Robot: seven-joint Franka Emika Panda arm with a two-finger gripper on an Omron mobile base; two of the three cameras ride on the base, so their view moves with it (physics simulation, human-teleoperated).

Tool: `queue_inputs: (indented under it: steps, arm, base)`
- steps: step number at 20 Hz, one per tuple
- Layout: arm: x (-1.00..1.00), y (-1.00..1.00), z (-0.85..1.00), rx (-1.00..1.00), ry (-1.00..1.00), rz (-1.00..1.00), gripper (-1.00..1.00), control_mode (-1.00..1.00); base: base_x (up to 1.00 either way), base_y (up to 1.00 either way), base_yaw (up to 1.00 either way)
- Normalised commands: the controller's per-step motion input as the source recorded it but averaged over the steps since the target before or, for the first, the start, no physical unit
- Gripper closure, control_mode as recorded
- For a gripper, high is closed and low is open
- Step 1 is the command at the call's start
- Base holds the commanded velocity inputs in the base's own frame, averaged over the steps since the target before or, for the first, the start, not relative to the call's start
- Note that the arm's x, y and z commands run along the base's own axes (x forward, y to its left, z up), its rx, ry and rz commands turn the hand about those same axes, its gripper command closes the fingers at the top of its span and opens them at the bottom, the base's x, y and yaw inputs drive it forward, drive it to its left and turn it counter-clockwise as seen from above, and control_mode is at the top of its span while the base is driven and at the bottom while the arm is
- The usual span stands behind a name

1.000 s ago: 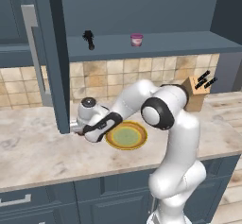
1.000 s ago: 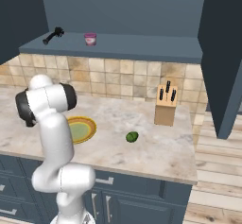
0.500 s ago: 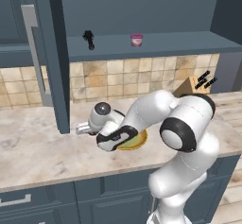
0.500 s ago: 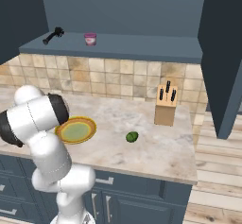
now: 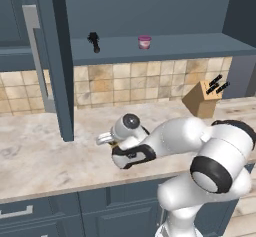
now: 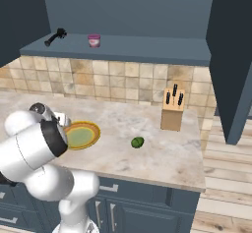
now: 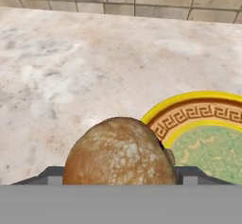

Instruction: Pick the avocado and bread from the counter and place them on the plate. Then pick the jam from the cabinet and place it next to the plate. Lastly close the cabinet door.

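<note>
The gripper is clamped on the bread, holding it just beside the plate's rim, a little above the counter. The plate sits on the counter with nothing on it. The avocado lies on the counter near the plate, between the plate and the knife block. The jam stands on the cabinet shelf, high above the plate. The cabinet door stands open, up and to the side of the plate.
</note>
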Motion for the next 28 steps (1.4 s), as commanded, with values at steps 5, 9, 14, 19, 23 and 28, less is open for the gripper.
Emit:
queue_inputs:
  steps: [5, 9, 14, 19, 23, 28]
  arm:
    - [-0.01, -0.48, 0.26, 0.0, 0.0, 0.06, 1.0, -1.0]
    - [0.0, -0.41, 0.17, -0.05, 0.0, 0.06, 1.0, -1.0]
    - [-0.01, -0.31, 0.0, -0.15, 0.03, 0.06, 1.0, -1.0]
    - [-0.01, -0.33, 0.0, -0.16, 0.03, 0.07, 1.0, -1.0]
    - [0.04, -0.34, -0.08, -0.04, 0.01, 0.1, 1.0, -1.0]
    - [0.11, -0.27, -0.36, 0.0, 0.0, 0.09, 1.0, -1.0]
  base:
    - [0.0, 0.0, 0.0]
    - [0.0, 0.0, 0.0]
    - [0.0, 0.0, 0.0]
    - [0.0, 0.0, 0.0]
    - [0.0, 0.0, 0.0]
    - [0.0, 0.0, 0.0]
